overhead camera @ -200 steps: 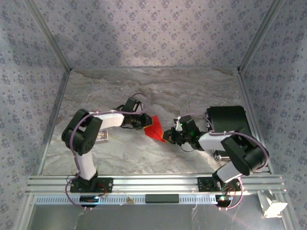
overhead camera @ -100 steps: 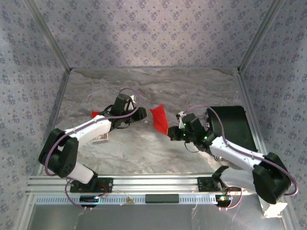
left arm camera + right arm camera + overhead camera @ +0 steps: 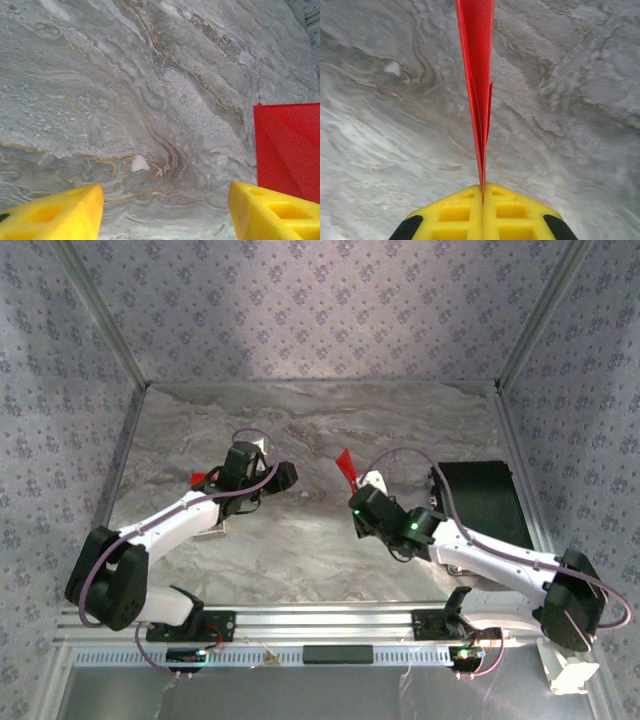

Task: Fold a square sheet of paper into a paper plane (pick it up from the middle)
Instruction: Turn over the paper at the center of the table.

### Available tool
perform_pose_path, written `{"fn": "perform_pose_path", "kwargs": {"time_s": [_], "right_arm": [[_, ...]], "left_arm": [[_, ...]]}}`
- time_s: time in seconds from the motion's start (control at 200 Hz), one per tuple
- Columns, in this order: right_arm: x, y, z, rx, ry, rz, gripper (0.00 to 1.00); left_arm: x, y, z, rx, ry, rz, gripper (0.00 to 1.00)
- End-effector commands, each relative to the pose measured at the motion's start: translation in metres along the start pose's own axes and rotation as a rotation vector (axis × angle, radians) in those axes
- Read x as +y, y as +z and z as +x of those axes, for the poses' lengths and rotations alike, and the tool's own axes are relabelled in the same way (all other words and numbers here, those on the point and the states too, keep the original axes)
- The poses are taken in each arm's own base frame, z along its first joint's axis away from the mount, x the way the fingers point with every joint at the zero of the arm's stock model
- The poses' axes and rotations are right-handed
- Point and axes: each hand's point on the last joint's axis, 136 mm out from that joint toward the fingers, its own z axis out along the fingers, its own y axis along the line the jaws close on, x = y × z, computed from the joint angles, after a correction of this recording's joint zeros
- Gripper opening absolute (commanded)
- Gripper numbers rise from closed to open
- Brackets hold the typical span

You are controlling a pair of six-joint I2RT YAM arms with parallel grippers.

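My right gripper [image 3: 353,488] [image 3: 483,189] is shut on the paper plane [image 3: 346,462], bright red paper folded into a narrow dart. It holds the plane above the middle of the marble table [image 3: 300,420]. In the right wrist view the paper plane [image 3: 478,75] is seen edge-on, rising straight out from between the closed yellow fingers [image 3: 455,212]. My left gripper [image 3: 287,477] [image 3: 165,200] stands open to the left, apart from the plane, with bare table between its fingers. Red creased paper [image 3: 287,150] shows at the right edge of the left wrist view; I cannot tell which piece it is.
A small red rectangular piece [image 3: 200,478] lies behind the left arm. A small card [image 3: 214,530] peeks out under that arm. A black box [image 3: 480,498] sits at the right by the frame. Patterned walls close off three sides.
The left gripper has opened, let go of the red paper and drawn back to the left. The right gripper has carried the folded paper toward the back and turned it edge-on.
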Motion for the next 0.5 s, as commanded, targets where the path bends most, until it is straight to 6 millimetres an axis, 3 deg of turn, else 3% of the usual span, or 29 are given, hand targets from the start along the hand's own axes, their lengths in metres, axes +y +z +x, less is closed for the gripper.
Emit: {"fn": "perform_pose_path", "kwargs": {"time_s": [0.0, 0.145, 0.285, 0.495], "right_arm": [[-0.032, -0.006, 0.004, 0.033, -0.152, 0.262, 0.01], [-0.02, -0.001, 0.009, 0.079, -0.251, 0.327, 0.01], [0.01, 0.009, 0.022, 0.106, -0.347, 0.271, 0.02], [0.041, 0.023, 0.047, 0.186, -0.396, 0.19, 0.08]], "left_arm": [[0.0, -0.01, -0.014, -0.061, -0.011, 0.005, 0.71], [0.013, -0.014, -0.018, -0.078, -0.037, -0.048, 0.73], [0.024, -0.022, -0.022, -0.097, -0.039, -0.091, 0.74], [0.036, -0.03, -0.028, -0.109, -0.043, -0.131, 0.74]]}}
